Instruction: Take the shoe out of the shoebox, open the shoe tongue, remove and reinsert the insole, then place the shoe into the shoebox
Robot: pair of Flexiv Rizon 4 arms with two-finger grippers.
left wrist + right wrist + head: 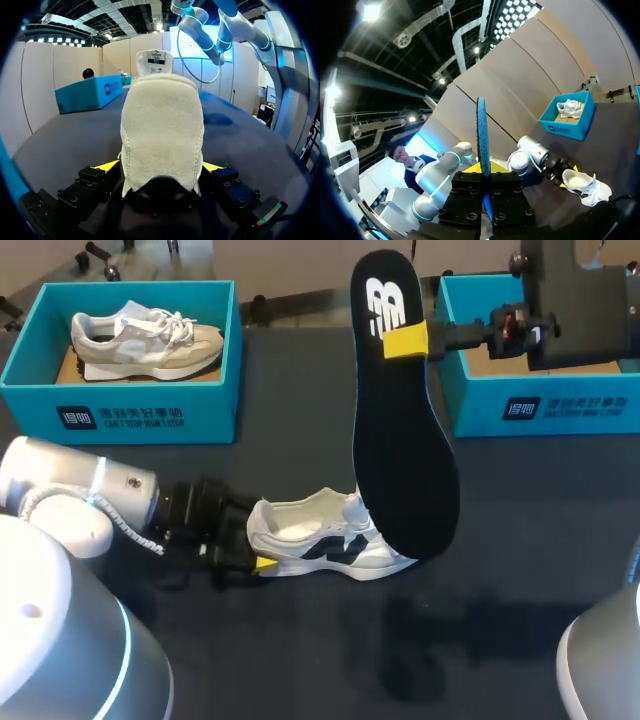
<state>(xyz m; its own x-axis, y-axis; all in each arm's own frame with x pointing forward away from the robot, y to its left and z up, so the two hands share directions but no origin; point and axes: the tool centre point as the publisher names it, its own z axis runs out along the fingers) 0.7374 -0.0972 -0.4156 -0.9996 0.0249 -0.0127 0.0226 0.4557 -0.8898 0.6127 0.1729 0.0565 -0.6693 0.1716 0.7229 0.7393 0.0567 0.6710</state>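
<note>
The left fingers (108,165) are pinching the heel of the white shoe (320,540), which is lying on the counter (500,590). The right fingers (405,341) are clamping the black insole (400,460), holding it on end in the air beside a blue shoebox (540,405).

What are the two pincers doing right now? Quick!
Left pincer: closed, holding the white shoe by its heel.
Right pincer: closed, holding the black insole up above the table.

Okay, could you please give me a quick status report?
Left gripper shut on shoe at heel, standing on table. Right gripper shut on insole, out of shoe, held high. Nothing blocking the shoe opening.
</note>
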